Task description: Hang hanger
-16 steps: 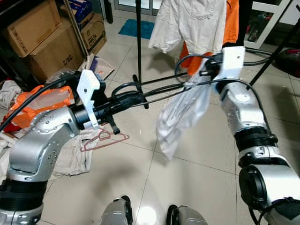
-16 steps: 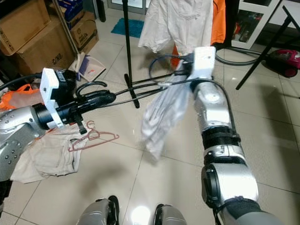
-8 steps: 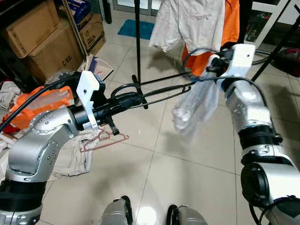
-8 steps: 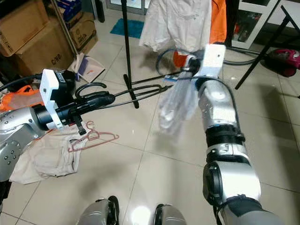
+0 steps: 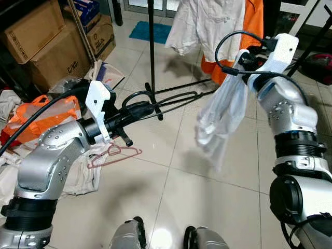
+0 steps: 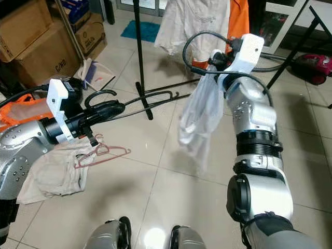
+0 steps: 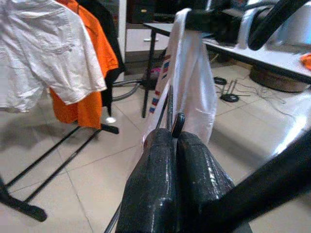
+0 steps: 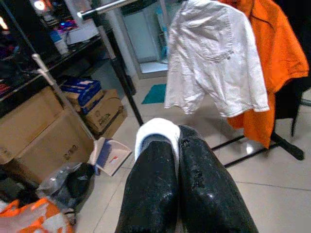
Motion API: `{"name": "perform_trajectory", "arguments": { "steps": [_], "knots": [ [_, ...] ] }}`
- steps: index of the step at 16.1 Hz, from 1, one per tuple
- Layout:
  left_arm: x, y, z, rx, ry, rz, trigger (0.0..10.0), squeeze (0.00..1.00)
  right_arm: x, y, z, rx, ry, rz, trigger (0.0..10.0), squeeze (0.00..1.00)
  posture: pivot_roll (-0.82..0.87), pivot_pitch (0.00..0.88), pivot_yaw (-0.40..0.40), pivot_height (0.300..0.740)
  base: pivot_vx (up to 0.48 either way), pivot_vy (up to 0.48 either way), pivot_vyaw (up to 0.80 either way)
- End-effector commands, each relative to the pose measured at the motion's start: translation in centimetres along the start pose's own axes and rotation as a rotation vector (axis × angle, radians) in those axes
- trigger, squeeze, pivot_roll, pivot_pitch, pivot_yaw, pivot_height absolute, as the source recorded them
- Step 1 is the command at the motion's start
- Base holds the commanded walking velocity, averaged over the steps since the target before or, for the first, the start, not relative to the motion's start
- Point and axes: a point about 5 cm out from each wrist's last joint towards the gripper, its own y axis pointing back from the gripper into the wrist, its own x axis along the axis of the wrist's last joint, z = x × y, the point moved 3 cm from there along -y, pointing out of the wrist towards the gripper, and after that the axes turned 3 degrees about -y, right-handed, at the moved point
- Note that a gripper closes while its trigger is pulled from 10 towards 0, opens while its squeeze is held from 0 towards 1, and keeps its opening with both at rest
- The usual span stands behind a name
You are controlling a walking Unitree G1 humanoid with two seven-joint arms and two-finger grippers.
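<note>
My left gripper (image 5: 149, 108) is shut on a black hanger (image 5: 175, 98), which sticks out level to the right over the floor. In the left wrist view the hanger's thin bar (image 7: 169, 104) runs out from between the closed fingers (image 7: 155, 165). My right gripper (image 5: 243, 61) is raised at the upper right and shut on a white garment (image 5: 218, 116) that hangs limp below it. White cloth (image 8: 156, 130) bulges between the fingers in the right wrist view. The hanger's far end lies close to the garment's left edge.
A black clothes rack (image 5: 151, 46) stands behind, carrying white shorts (image 5: 207, 23) and an orange shirt (image 5: 252, 26). A pink hanger (image 5: 115, 153) lies on the tiles beside a clothes pile (image 5: 78, 174). Cardboard boxes (image 5: 46, 46) line the left. A red vacuum (image 6: 316, 67) sits far right.
My right gripper has lifted the white garment up and to the right, away from the middle of the hanger. The left gripper and its hanger have barely moved.
</note>
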Motion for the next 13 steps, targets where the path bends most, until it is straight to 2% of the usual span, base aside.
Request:
{"name": "perform_trajectory", "arguments": {
  "steps": [1, 9, 13],
  "knots": [
    [0.2, -0.3, -0.2, 0.015, -0.013, 0.01, 10.0, 0.0, 0.9, 0.5, -0.4, 0.037, 0.013, 0.02, 10.0, 0.0, -0.06, 0.157, -0.044, 0.74, 0.0, 0.0, 0.0],
    [0.1, -0.6, -0.5, 0.025, -0.021, 0.011, 10.0, 0.0, 3.8, 1.8, -3.7, 0.14, -0.01, 0.063, 10.0, 0.0, -0.06, 0.164, -0.038, 0.74, 0.0, 0.0, 0.0],
    [0.4, -1.0, -0.7, 0.029, -0.031, 0.02, 10.0, 0.0, 3.8, 2.4, -4.7, 0.181, 0.005, 0.049, 10.0, 0.0, -0.08, 0.16, -0.03, 0.74, 0.0, 0.0, 0.0]
  ]
}}
